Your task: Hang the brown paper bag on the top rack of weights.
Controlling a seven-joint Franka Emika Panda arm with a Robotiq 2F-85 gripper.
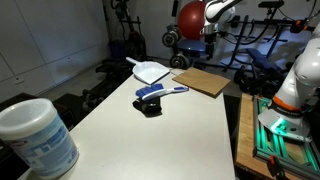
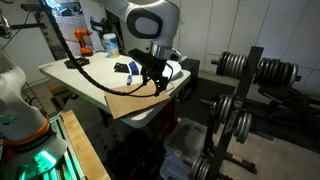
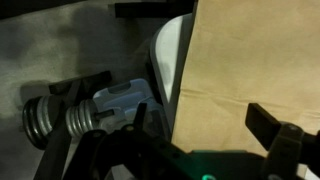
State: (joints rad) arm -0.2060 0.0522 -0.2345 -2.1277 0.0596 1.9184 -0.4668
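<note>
The brown paper bag [image 1: 203,82] lies flat at the far edge of the white table [image 1: 150,130]. It also shows in an exterior view [image 2: 138,101] at the table's corner, and it fills the right of the wrist view [image 3: 250,70]. My gripper [image 2: 153,74] hangs well above the bag, open and empty, with its fingers [image 3: 200,118] spread over the bag's edge. The rack of weights [image 2: 238,100] stands on the floor beside the table, with dumbbells on its top row [image 2: 262,68]. Weights also show in the wrist view [image 3: 55,120].
A blue brush [image 1: 160,94] and a white dustpan [image 1: 150,71] lie on the table near the bag. A white tub [image 1: 38,135] stands at the near corner. A red ball [image 1: 190,18] and exercise gear stand behind the table.
</note>
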